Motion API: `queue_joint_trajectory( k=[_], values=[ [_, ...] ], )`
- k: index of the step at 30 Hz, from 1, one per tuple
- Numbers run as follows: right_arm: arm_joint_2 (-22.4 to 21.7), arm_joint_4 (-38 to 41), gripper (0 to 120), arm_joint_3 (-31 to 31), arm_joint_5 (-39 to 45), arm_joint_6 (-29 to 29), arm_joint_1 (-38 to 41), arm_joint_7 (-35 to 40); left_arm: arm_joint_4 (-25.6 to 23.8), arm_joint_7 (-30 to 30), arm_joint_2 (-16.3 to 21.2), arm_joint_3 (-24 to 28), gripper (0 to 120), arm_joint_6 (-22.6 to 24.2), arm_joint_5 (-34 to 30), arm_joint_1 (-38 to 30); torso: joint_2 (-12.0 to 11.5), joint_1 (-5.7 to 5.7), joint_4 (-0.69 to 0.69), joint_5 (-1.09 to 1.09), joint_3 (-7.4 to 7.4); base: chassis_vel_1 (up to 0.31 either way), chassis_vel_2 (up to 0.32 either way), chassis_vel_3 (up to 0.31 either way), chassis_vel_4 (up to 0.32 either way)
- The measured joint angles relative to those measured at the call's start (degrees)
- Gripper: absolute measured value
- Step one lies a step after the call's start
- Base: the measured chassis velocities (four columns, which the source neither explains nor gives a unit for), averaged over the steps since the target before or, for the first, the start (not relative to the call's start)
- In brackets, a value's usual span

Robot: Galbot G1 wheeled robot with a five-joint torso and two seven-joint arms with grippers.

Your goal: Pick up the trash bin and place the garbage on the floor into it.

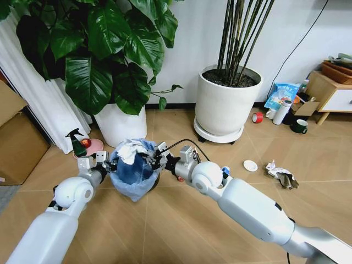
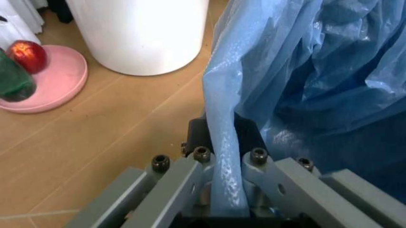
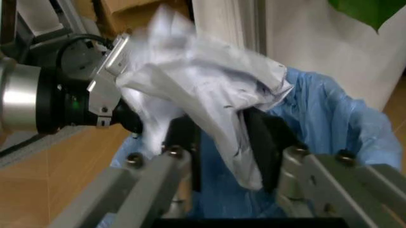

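So the left gripper is pinching the trash bin by its flimsy liner rim. Right gripper is letting go of crumpled paper over it, light and squishy stuff

The floor was tan wood-look tile. On it stood two big white plant pots, a pink dish with a green spray bottle, and a red tape roll. A white round lid and crumpled paper lay on it near each other.
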Motion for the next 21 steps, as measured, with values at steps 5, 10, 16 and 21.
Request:
queue_joint_trajectory(
  k=[5, 10, 16, 21],
  values=[
    [0.35, -0.07, 47, -0.37, -0.07, 0.31, 0.16, 0.48, -0.57, -0.16, 0.10, -0.37, 0, 0.00, -0.10, 0.38, 0.00, 0.00, 0.00, 0.00, 0.00, 0.000, 0.000, 0.000, 0.000],
    [0.05, 0.76, 66, -0.31, 0.34, 0.39, 0.18, 0.89, -0.70, -0.26, 0.09, -0.38, 0, 0.00, -0.12, 0.31, 0.00, 0.00, -0.01, 0.00, 0.00, 0.000, 0.000, 0.000, 0.000],
    [-0.50, 1.04, 85, -0.88, 1.09, 0.41, 0.35, 0.96, -0.77, -0.40, 0.07, -0.37, 0, 0.02, -0.22, 0.17, 0.00, 0.00, -0.01, 0.00, 0.00, 0.000, 0.000, 0.000, 0.000],
    [-0.37, 1.08, 99, -1.23, 2.79, -0.24, 0.66, 1.15, -0.77, -0.40, 0.09, -0.59, 0, 0.02, -0.22, 0.31, 0.00, 0.00, -0.01, 0.00, 0.00, 0.000, 0.000, 0.000, 0.000]
  ],
)
